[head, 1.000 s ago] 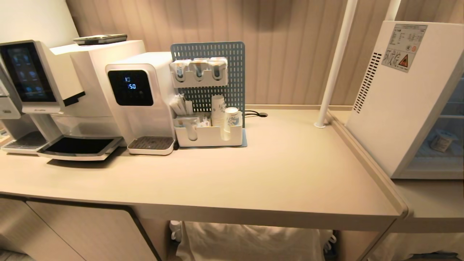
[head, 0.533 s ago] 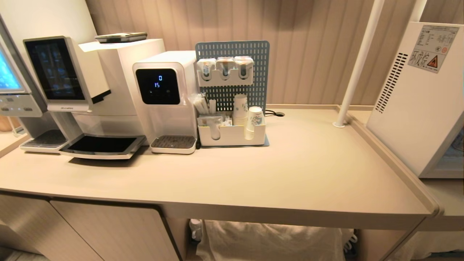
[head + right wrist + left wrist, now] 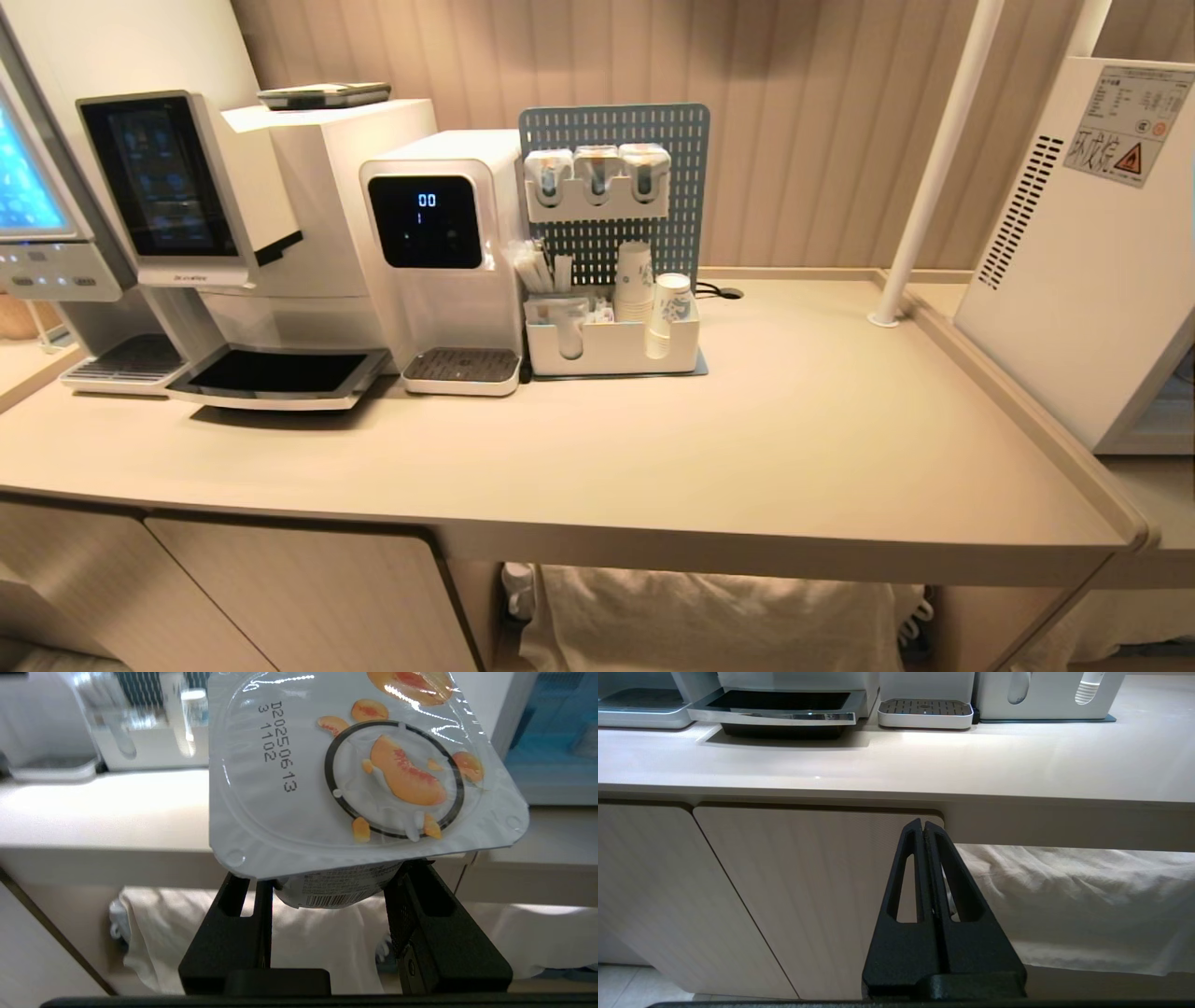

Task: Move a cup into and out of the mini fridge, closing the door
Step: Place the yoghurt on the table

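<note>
A white sealed cup with peach pictures on its foil lid (image 3: 355,765) fills the right wrist view, and my right gripper (image 3: 329,877) is shut on its body. It hangs low in front of the counter's edge, outside the head view. The mini fridge (image 3: 1074,261) stands at the far right of the counter, showing its white side with vent slots and a warning sticker. Its front runs past the picture's edge, and the door is out of view. My left gripper (image 3: 923,826) is shut and empty, parked below the counter before a cabinet front.
Two white coffee machines (image 3: 233,215) and a water dispenser (image 3: 439,243) line the counter's back left. Beside them, a pegboard organiser (image 3: 611,345) holds stacked paper cups (image 3: 653,299). A white pole (image 3: 934,168) rises near the fridge. White cloth (image 3: 709,616) hangs under the counter.
The whole head view has swung: everything slid to the right in the picture. The fridge's open inside has passed out of view at the right edge. The camera moved, not the things.
</note>
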